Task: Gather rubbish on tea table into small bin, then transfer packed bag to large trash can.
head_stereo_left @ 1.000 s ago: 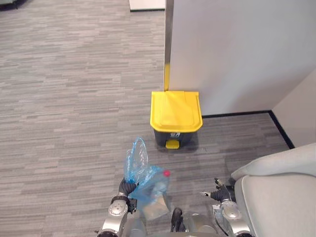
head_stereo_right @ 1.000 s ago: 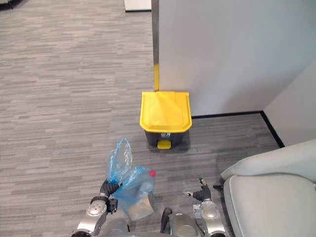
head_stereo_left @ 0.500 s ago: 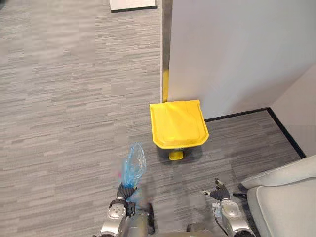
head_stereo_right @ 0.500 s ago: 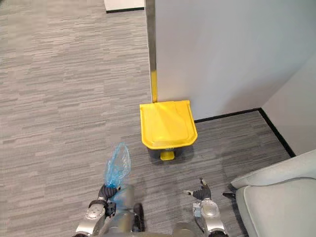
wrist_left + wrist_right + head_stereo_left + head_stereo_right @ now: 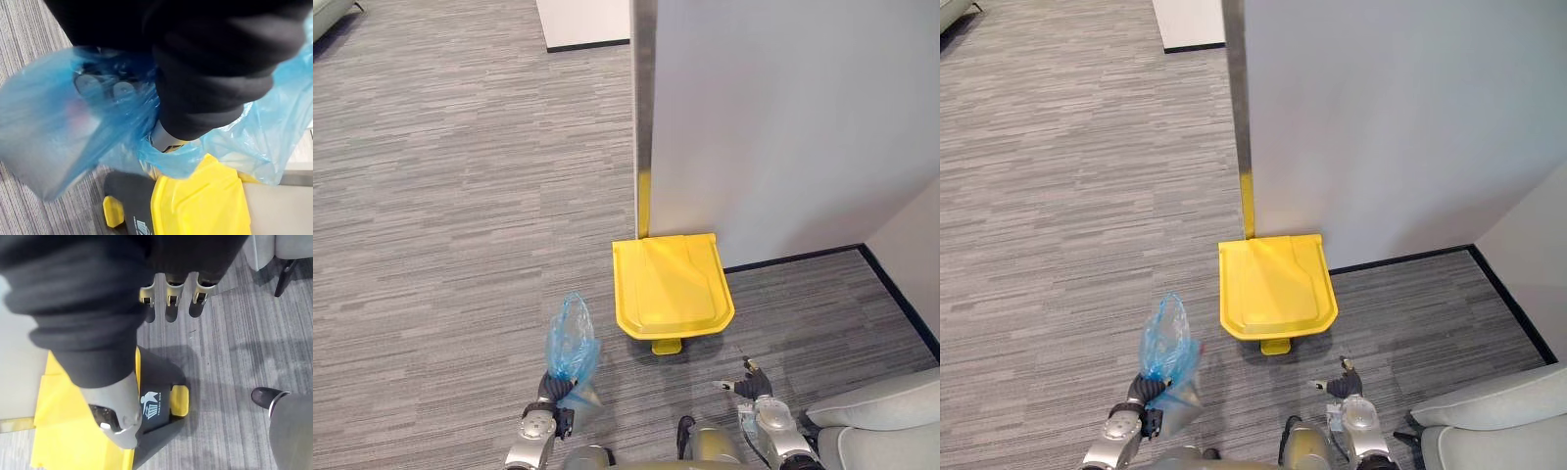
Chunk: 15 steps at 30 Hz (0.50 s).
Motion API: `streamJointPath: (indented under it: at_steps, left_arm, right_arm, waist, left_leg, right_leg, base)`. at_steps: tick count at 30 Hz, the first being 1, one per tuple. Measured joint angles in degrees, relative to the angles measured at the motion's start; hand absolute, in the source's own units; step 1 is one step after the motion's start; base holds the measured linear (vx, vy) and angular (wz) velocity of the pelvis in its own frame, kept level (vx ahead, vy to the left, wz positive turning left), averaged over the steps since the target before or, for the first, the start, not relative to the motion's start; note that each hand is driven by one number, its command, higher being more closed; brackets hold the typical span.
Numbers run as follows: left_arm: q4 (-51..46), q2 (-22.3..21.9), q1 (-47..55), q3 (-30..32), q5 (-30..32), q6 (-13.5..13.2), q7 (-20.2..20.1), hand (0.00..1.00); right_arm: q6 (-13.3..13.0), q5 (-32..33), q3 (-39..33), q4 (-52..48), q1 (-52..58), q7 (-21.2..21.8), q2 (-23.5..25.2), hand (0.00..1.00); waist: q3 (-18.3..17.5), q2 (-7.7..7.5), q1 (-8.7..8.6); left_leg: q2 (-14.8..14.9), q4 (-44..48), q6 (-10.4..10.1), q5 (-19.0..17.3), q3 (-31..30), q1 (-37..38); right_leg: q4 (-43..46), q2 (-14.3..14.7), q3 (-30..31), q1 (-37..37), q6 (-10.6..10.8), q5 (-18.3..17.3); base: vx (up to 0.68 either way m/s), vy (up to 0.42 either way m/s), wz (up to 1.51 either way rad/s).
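Change: the view has been brought closer to the trash can (image 5: 671,286); its lid is shut as before.
Bag: the blue bag (image 5: 571,338) is carried just left of the can, its neck clenched by fingers of the left hand (image 5: 550,390).
Right hand (image 5: 751,384): held before the can, fingers slack, empty.
Meaning: lid-opening is judged next.

I read bright, even overhead light; the yellow-lidded trash can (image 5: 672,286) throws a soft shadow on the carpet (image 5: 460,245).
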Motion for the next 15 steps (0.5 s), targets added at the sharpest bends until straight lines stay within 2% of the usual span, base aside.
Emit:
streamJointPath:
  at_steps: [1,5,11,15]
  left_arm:
    - [0.0,0.0,0.0,0.0,0.0,0.0,0.0,1.00]
    - [0.0,0.0,0.0,0.0,0.0,0.0,0.0,1.00]
    - [1.3,0.5,0.5,-0.1,0.0,0.0,0.0,1.00]
    - [2.3,1.5,0.8,-0.2,0.0,0.1,0.1,1.00]
  right_arm:
    - [0.0,0.0,-0.1,0.1,0.3,0.0,-0.1,0.00]
    - [0.0,0.0,-0.3,0.1,-0.1,0.0,-0.3,0.00]
    - [0.0,0.5,-0.6,0.1,-0.1,0.0,0.1,0.00]
    - [-0.1,0.5,-0.6,0.1,0.3,0.0,0.0,0.00]
  waist:
    - [-0.1,-0.21,-0.38]
    - [-0.2,-0.16,-0.73]
    - [-0.6,-0.28,-0.59]
    - [-0.6,-0.18,-0.15]
  left_leg:
    - [0.1,-0.2,-0.5,0.3,-0.2,-0.1]
    - [-0.2,-0.3,-0.5,0.4,-1.0,-0.7]
    - [-1.4,-2.3,-0.4,0.9,-3.2,-2.1]
    - [-1.7,-3.6,-0.8,1.4,-3.7,-2.2]
  right_leg:
    - [-1.3,0.1,-0.3,0.9,0.1,0.6]
    - [-4.8,0.1,-0.5,1.5,0.6,2.9]
    - [-13.8,0.0,-1.8,4.5,1.2,8.9]
    - [-16.1,0.1,-2.1,5.1,1.6,9.9]
  base:
    - [0.03,-0.048,0.09]
    - [-0.03,0.040,0.05]
    - [-0.10,0.049,0.13]
    - [-0.07,-0.014,0.03]
